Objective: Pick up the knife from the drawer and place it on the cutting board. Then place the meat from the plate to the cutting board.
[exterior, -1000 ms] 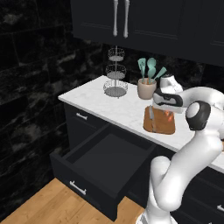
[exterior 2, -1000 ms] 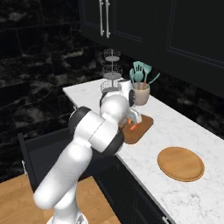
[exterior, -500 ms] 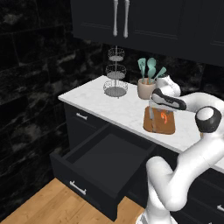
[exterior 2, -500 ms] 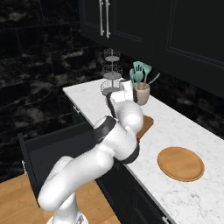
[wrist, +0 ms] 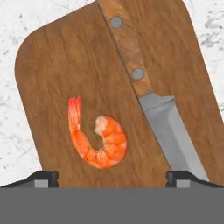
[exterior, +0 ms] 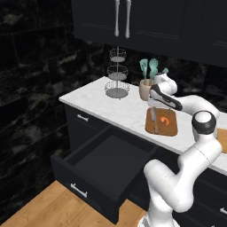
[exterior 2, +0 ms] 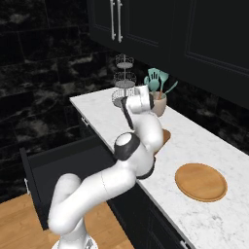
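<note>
Gripper (wrist: 112, 177) hangs over the cutting board (wrist: 57, 74), jaws spread wide, nothing between them. The meat (wrist: 99, 140), a curled orange shrimp, lies flat on the board just beside the knife (wrist: 151, 94), not touching it; the knife lies the length of the board, handle and blade both on the wood. From the left base view the board (exterior: 170, 129) sits on the white counter (exterior: 106, 99) near the utensil pot (exterior: 145, 90), drawer (exterior: 104, 166) open below. Plate (exterior 2: 201, 181) sits bare, well apart to the right. Step in hand is reach: lower to the board, jaws open, to grasp an item there.
</note>
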### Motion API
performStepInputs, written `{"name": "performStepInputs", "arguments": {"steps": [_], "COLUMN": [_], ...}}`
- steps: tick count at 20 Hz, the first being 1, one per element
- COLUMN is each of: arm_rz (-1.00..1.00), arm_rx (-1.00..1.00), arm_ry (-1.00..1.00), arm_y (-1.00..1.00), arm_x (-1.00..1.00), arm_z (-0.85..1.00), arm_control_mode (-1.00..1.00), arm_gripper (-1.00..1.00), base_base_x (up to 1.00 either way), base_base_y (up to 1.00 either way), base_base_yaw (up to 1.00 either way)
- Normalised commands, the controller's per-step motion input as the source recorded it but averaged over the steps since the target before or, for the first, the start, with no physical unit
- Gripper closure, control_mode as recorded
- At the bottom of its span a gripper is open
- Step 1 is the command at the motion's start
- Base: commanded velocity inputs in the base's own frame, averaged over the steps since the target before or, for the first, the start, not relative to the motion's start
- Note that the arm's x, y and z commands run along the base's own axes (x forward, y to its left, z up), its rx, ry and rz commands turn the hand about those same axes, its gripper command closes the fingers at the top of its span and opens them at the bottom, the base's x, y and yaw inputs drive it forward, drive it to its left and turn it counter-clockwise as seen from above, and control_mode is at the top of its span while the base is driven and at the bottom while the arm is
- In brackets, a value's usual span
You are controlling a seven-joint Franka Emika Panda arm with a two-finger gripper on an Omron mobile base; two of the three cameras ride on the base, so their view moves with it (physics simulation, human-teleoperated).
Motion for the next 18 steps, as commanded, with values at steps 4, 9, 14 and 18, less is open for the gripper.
{"name": "performStepInputs", "arguments": {"steps": [4,9,14,18], "arm_rz": [0.00,0.00,0.00,-0.05], "arm_rx": [0.01,0.00,0.00,0.00], "arm_ry": [0.01,0.00,0.00,-0.01], "arm_y": [0.33,0.64,0.80,0.69], "arm_x": [-0.30,-0.96,-1.00,-1.00], "arm_z": [-0.06,-0.04,-0.06,-0.10], "arm_control_mode": [-1.00,-1.00,-1.00,-1.00], "arm_gripper": [-1.00,-1.00,-1.00,-1.00], "base_base_x": [0.00,0.00,0.00,0.00], "base_base_y": [0.00,0.00,0.00,0.00], "base_base_yaw": [0.00,0.00,0.00,0.00]}}
